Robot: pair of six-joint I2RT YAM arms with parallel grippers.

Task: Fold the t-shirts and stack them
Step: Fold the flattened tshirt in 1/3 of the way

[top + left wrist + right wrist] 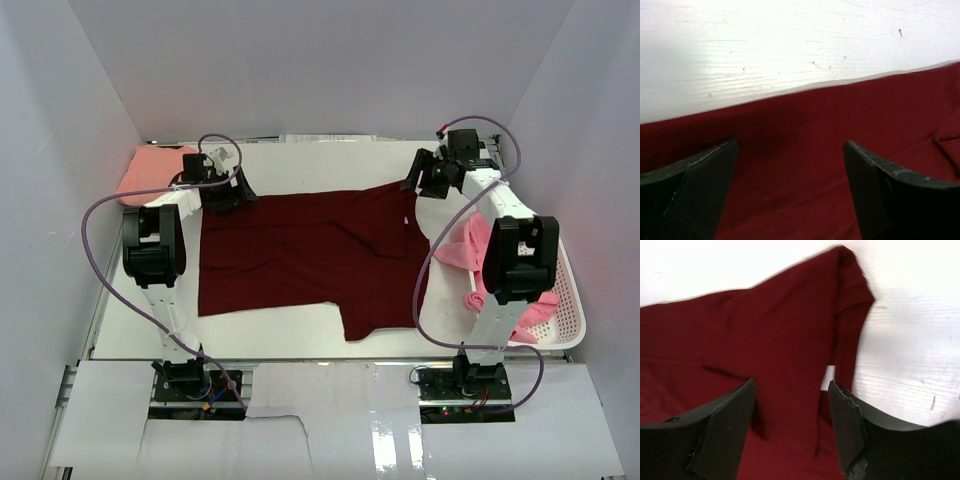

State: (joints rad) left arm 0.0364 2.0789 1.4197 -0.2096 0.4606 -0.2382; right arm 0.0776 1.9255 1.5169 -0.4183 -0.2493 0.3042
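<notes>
Bench (300, 340): dark maroon t-shirt (290, 250) spread flat across the middle, lower right part juts toward the near edge. White mesh basket (572, 300) at the right edge, bright pink t-shirts (468, 245) spilling over its left rim. Salmon t-shirt (150, 170) folded flat in the far left corner. Left hand (790, 145) over the maroon shirt's far left edge, fingers spread wide, gripping nothing. Right hand (792, 385) at the far right sleeve, partly open, nothing held.
</notes>
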